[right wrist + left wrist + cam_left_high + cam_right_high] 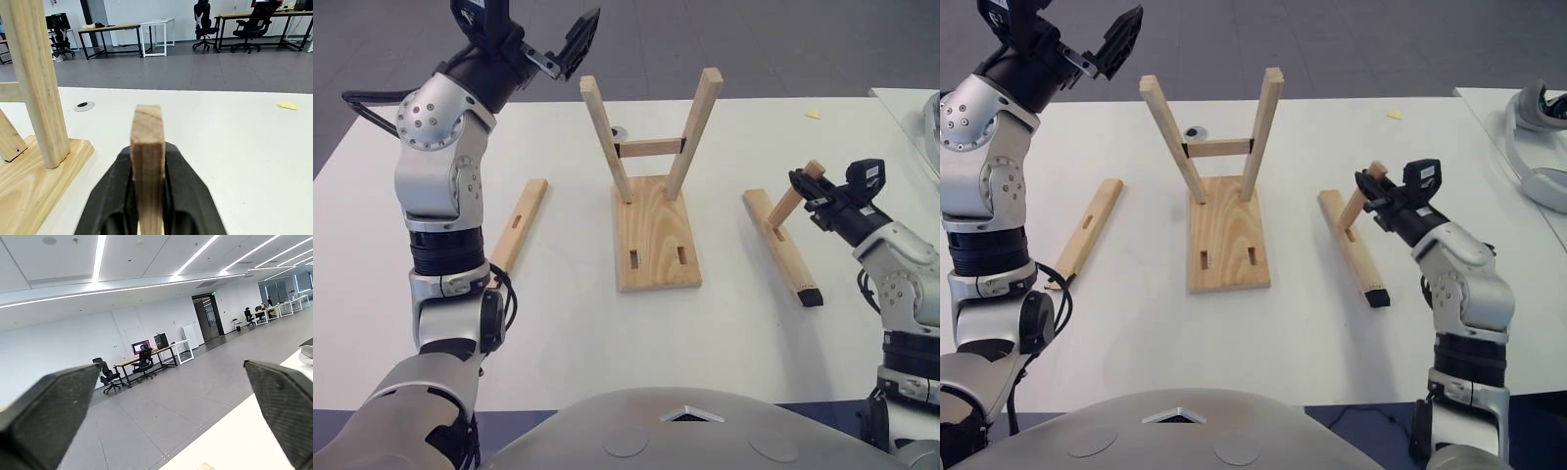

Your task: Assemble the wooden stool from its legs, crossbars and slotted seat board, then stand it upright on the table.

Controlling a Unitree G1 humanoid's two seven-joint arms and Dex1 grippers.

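closest to the lens in the right wrist view is the end grain of a short pine crossbar (146,147), square-cut with pale growth rings, and the right gripper (146,166) has its black fingers pressed flat on both of its sides, clamped on it. from the head camera i see that crossbar tilted, its upper end away from the table and its lower end meeting a loose leg (781,247) at about that leg's slot; whether it is seated there i cannot tell. that leg lies flat on the white table (724,333) to the right of the slotted seat board (656,245), with a dark cap on its near end.

the seat board lies flat at the table's middle, light wood with a wavy grain. two rectangular slots (633,258) near its front edge are open. two standing legs (693,132) rise from its far end, leaning apart and joined by a fitted crossbar (651,148).

a second loose leg (519,225) lies flat, well to the board's left.

my left gripper (171,382) is raised above the table's far left edge, its fingers wide apart around nothing.

a yellow paper scrap (814,114) lies far right, too small to read.
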